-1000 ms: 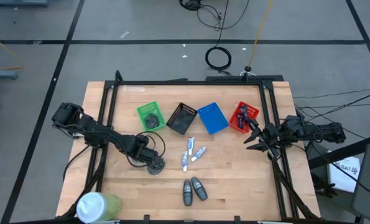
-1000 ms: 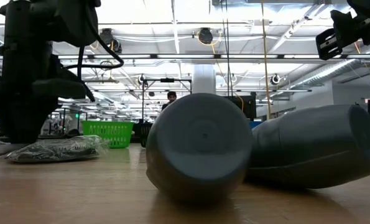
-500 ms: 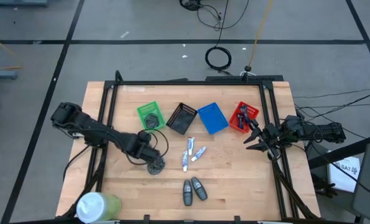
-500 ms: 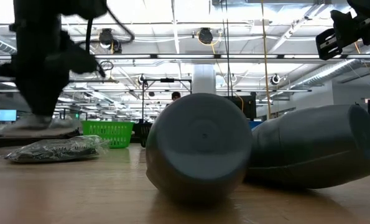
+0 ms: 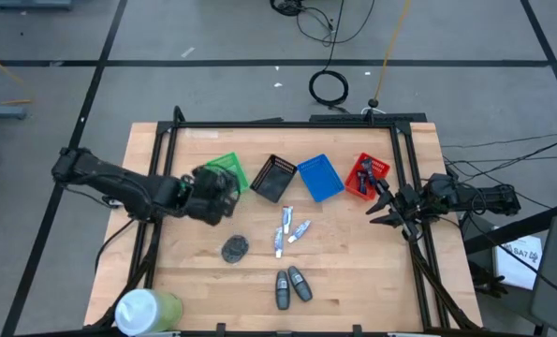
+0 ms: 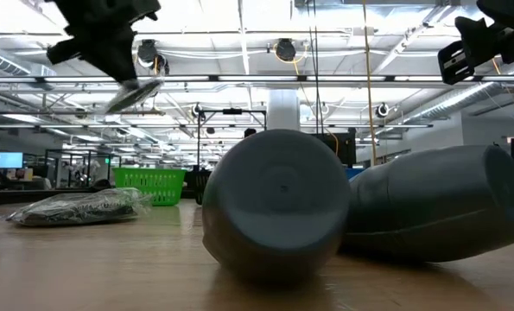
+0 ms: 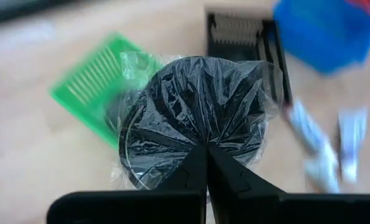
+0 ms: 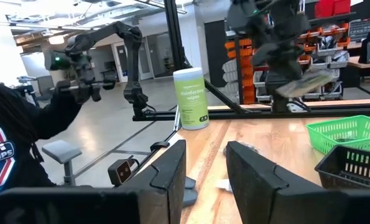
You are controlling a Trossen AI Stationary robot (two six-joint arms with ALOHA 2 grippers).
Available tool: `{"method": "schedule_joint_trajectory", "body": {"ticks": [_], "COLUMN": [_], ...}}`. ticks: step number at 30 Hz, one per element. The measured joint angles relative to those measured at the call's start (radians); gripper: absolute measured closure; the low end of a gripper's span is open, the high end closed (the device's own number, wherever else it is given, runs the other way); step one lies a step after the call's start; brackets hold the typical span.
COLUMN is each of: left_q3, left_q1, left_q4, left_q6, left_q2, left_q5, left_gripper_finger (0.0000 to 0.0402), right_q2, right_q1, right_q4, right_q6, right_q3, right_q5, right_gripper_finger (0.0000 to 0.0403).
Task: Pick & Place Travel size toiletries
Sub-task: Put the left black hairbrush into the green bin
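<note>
- Currently held: round dark bundle (image 7: 194, 121) in crinkly clear wrap, pinched at its edge by the closed left gripper (image 7: 206, 163), above the green basket (image 5: 229, 168).
- Handling: likely light, soft, slippery film; grip the rim.
- Right gripper (image 8: 204, 165): parted, empty, by the table's right edge.

- Grey floor (image 5: 212, 37) lying around my wooden table (image 5: 353, 271), black tape lines crossing it.
- Ceiling lights (image 6: 239, 17) glowing overhead.
- Orange shelving (image 8: 247, 68) standing behind.
</note>
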Motion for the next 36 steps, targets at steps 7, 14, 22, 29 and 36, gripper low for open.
{"method": "schedule_joint_trajectory", "body": {"ticks": [7,14,22,29,36], "left_q3": [0.000,0.000,0.000,0.000,0.000], "left_q1": [0.197,0.334,0.403,0.429,0.442], "left_q4": [0.054,0.189,0.152,0.121,0.096], "left_q6": [0.110,0.298,0.311,0.310,0.322], "left_q2": [0.004,0.088,0.198,0.236,0.236], "left_q5": [-0.047,0.062,0.203,0.242,0.250], "left_gripper_finger": [0.0401,0.0401,0.0401,0.0401,0.0399], "right_q2": [0.000,0.000,0.000,0.000,0.000], "right_q1": [0.000,0.000,0.000,0.000,0.000], "right_q4": [0.000,0.000,-0.009,-0.016,-0.015], "right_q6": [0.003,0.003,0.010,0.008,0.010], "right_q3": [0.000,0.000,0.000,0.000,0.000], "right_q5": [0.000,0.000,-0.003,-0.003,-0.002], "right_gripper_finger": [0.0298,0.0298,0.0298,0.0298,0.0298]}}
